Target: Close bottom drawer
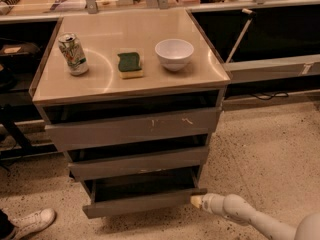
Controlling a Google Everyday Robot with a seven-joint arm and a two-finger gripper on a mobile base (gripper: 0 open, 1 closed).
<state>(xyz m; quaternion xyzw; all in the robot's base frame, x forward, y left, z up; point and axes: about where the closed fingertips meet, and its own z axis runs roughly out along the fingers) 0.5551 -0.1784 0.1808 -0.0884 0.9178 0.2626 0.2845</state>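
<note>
Speckled stone floor (265, 144) all around, dark shelving along the back wall, and in the middle a grey-brown drawer cabinet (216, 109) with a shiny beige top (100, 81).

All three drawers are out a bit. The top drawer (130, 130), the tall one with the pale scratches, and the middle drawer (140, 163) only show a dark gap above their fronts. The bottom drawer (142, 203) sticks out the furthest, down at floor level, and you can see into its shallow grey box. It also sits a little crooked, with the left end out further than the right.

The robot's white arm (250, 218) comes in low from the bottom right corner, nearly along the floor. That makes sense to me, since there's no handle and the front has to be shoved from outside at its own height. The gripper (197, 200) is right at the right-hand end of the front panel, touching or as good as touching. I can't tell if it's open or closed, but it isn't holding anything (pushing doesn't need a grab anyway). Contact that far off to one side could skew the drawer, I reckon.

On top are a white bowl (174, 53), a drink can (73, 54) and a green sponge (130, 65), all set well back from the front edge, so a bump shouldn't knock them off. Somebody's white sneaker (32, 221) pokes in bottom left
</note>
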